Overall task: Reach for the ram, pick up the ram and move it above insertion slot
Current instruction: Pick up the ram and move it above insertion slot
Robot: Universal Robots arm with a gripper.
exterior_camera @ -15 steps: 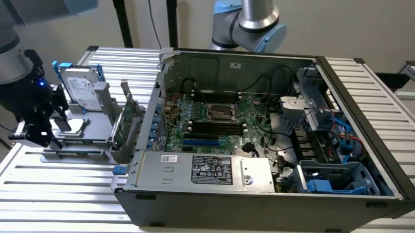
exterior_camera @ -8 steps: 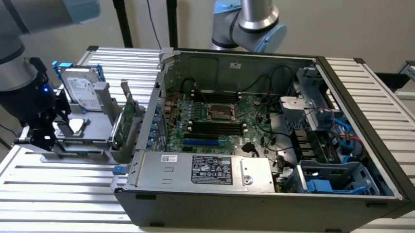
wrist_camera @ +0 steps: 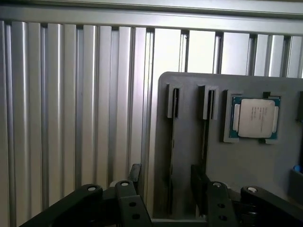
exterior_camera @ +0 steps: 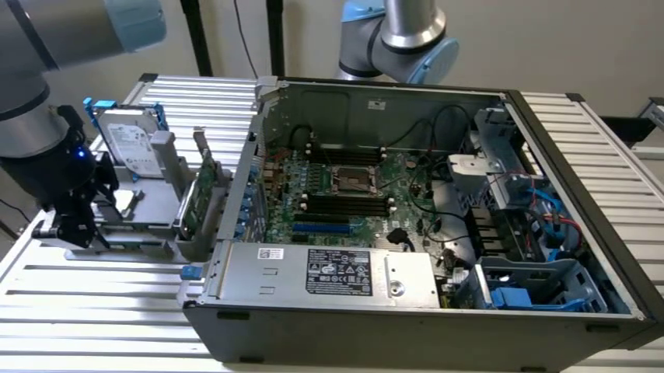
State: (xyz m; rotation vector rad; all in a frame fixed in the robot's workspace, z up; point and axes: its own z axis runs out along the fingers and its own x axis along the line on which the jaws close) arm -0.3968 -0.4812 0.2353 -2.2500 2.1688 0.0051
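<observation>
Robotics lab: opened computer case (exterior_camera: 415, 336) on aluminium bench (exterior_camera: 93, 299).

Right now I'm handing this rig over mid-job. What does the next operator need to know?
Claw: open, holding nothing, over the grey holder.
Ram: apparently the thin strip standing edge-on in the holder's slot, between the jaws, not gripped.
Insertion slots: on the board inside the open case.
Done: the reach, nearly.
Left: grasp, lift, carry above the slot.
</observation>
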